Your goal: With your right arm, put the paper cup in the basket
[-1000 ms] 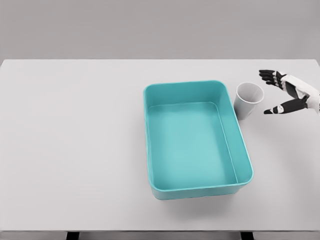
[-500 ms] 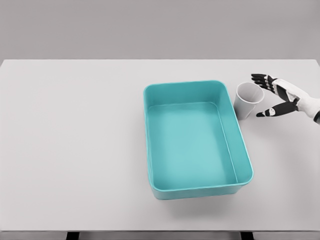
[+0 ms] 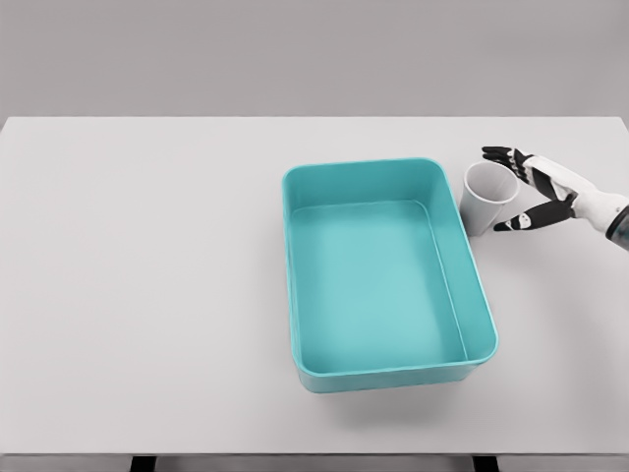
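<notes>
A white paper cup (image 3: 486,197) stands upright on the table, just right of the far right corner of the teal basket (image 3: 295,295). My right hand (image 3: 506,189) comes in from the right edge with its dark fingers spread around the cup's right side. The upper fingers (image 3: 499,155) reach past the cup's rim and the thumb (image 3: 519,222) lies near its lower side. The hand is open; I cannot tell whether it touches the cup. The basket holds nothing. My left arm is out of view.
The white table (image 3: 147,275) stretches wide to the left of the basket. Its right edge lies close behind my right wrist.
My right hand has moved left toward the cup, from clearly apart from it to flanking its right side. Cup and basket have not moved.
</notes>
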Robot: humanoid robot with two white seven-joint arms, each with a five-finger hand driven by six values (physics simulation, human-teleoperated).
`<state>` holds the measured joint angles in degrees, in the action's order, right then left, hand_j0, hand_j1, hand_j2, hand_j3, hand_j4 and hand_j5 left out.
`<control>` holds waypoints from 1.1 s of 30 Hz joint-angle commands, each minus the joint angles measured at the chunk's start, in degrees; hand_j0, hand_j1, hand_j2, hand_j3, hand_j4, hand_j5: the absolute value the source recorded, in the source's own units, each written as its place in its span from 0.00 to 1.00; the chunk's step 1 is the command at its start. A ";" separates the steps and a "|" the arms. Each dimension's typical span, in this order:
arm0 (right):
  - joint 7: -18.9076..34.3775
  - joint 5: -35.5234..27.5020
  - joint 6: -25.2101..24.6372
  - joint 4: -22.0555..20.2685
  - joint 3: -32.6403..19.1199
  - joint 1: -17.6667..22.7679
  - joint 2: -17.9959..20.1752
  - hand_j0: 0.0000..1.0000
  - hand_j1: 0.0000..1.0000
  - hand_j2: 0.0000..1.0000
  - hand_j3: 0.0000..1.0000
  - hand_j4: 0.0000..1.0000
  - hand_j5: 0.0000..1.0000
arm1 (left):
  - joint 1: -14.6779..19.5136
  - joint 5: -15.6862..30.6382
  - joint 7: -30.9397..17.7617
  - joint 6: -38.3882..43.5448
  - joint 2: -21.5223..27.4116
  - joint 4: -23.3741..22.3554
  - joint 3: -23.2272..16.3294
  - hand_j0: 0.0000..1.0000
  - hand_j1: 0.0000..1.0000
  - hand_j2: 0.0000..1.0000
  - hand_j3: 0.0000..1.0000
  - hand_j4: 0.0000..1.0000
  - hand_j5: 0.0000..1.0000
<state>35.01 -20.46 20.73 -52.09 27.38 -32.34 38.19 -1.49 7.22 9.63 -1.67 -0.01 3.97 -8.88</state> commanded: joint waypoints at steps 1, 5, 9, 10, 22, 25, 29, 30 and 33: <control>-0.01 -0.37 -0.07 -0.20 -0.04 0.00 0.04 1.00 1.00 1.00 1.00 1.00 1.00 | -0.09 -0.01 -0.05 0.00 0.01 -0.02 0.00 1.00 1.00 1.00 1.00 1.00 1.00; -0.01 -0.37 -0.07 -0.20 0.04 0.00 0.04 1.00 1.00 1.00 1.00 1.00 1.00 | 0.00 -0.01 -0.05 0.00 0.01 -0.02 0.00 1.00 1.00 1.00 1.00 1.00 1.00; -0.01 -0.37 -0.07 -0.29 0.04 0.09 -0.05 1.00 1.00 1.00 1.00 1.00 1.00 | 0.00 -0.01 0.04 0.00 0.01 -0.02 0.00 1.00 1.00 1.00 1.00 1.00 1.00; -0.01 -0.37 -0.07 -0.29 0.04 0.00 -0.05 1.00 1.00 1.00 1.00 1.00 1.00 | 0.00 -0.01 0.04 0.00 0.01 -0.02 0.00 1.00 1.00 1.00 1.00 1.00 1.00; -0.01 -0.37 -0.07 -0.99 0.04 -0.18 -0.75 1.00 1.00 1.00 1.00 1.00 1.00 | -0.09 -0.01 0.04 0.00 0.01 -0.02 0.00 1.00 1.00 1.00 1.00 1.00 1.00; -0.01 -0.46 -0.07 -1.61 0.04 -0.18 -0.75 1.00 1.00 1.00 1.00 1.00 1.00 | 0.00 -0.01 0.04 0.00 0.01 -0.02 0.00 1.00 1.00 1.00 1.00 1.00 1.00; -0.01 -0.54 -0.07 -1.78 0.04 -0.18 -0.93 1.00 1.00 1.00 1.00 1.00 1.00 | -0.09 -0.01 -0.05 0.00 0.01 -0.02 0.00 1.00 1.00 1.00 1.00 1.00 1.00; -0.01 -0.54 -0.07 -1.78 0.04 -0.18 -1.01 1.00 1.00 1.00 1.00 1.00 1.00 | -0.09 -0.01 -0.05 0.00 0.01 -0.02 0.00 1.00 1.00 1.00 1.00 1.00 1.00; -0.01 -0.63 -0.07 -1.87 0.04 -0.18 -1.01 1.00 1.00 1.00 1.00 1.00 1.00 | -0.09 -0.01 -0.05 0.00 0.01 -0.02 0.00 1.00 1.00 1.00 1.00 1.00 1.00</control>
<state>35.01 -20.66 20.71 -53.81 27.46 -32.52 37.16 -1.49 7.22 9.61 -1.66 0.00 3.96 -8.88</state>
